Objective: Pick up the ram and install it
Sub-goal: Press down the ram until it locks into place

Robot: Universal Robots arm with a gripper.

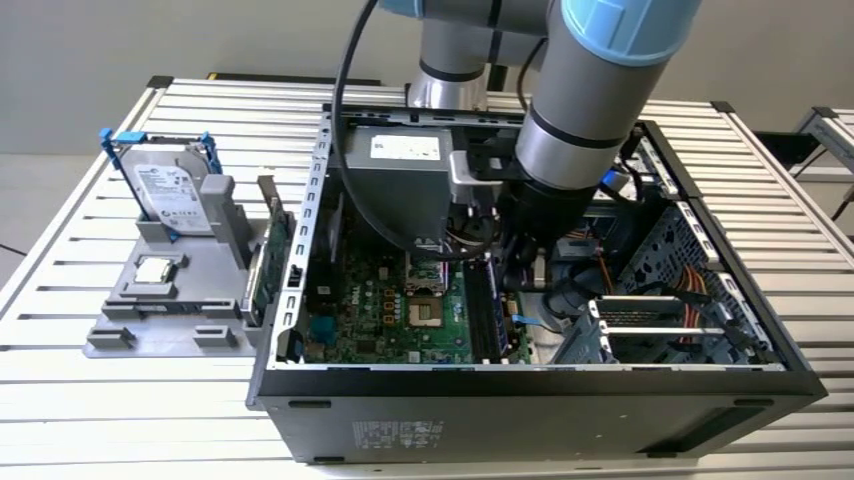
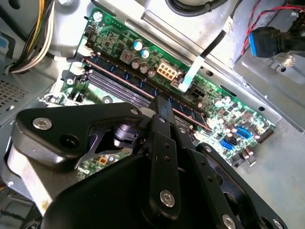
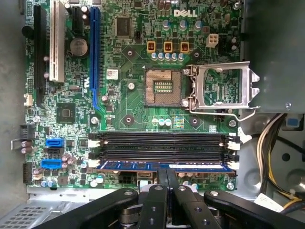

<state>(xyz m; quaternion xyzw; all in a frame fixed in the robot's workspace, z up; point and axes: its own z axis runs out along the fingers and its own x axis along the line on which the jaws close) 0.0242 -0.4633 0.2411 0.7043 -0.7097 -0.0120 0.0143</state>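
Fingers: the fingers [image 3: 167, 183] are drawn close together, clamped on the top edge of the ram [image 3: 143, 165] near mid-length; in the second wrist view they [image 2: 161, 107] come down onto the same stick [image 2: 190, 113].
Ram position: standing on edge in the memory slot nearest the board's edge, blue strip visible along its length; full seating cannot be confirmed.
Ram handling (judgement): light, stiff, thin; brittle to twisting, chips and contacts best untouched. Hold by the long top edge, centred, so any push goes straight down and evenly.
Neighbouring slots: three dark slots [image 3: 162, 143] alongside, white end latches [image 3: 232, 145].
Board: motherboard [image 3: 119, 86], open processor socket [image 3: 163, 87] with its frame lifted.
Surroundings: computer case [image 1: 534, 400] lying open on the slatted table [image 1: 134, 400]; hard drive [image 1: 171, 195] in a grey holder beside it.
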